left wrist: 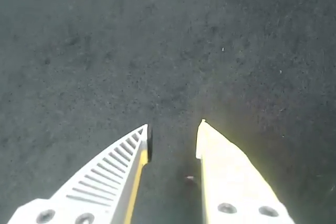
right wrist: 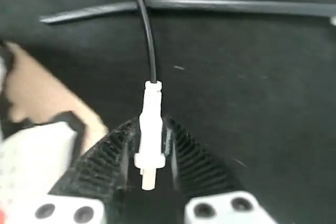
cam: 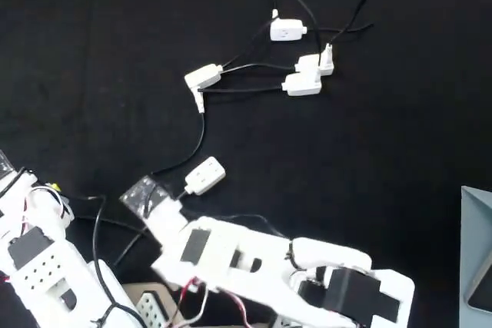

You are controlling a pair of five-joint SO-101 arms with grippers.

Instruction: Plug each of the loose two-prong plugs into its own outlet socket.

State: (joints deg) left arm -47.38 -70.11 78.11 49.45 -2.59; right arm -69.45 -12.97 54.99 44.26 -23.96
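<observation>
In right wrist view | right hand (right wrist: 148,124) clamps plug (right wrist: 149,148), apparently midbody | left hand (left wrist: 174,125) parted

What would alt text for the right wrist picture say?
The right gripper clamps a white plug between black ribbed fingers, its black cord running off across the black table. A second dark cable lies crosswise beyond.

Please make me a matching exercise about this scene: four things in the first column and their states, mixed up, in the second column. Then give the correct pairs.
1. left hand
2. right hand
3. white plug
4. outlet socket nearest the right hand

a. lying on the table, not held
b. open above bare table
c. shut on the plug
d. gripped, black cord leading away

Pairs: 1-b, 2-c, 3-d, 4-a
</observation>
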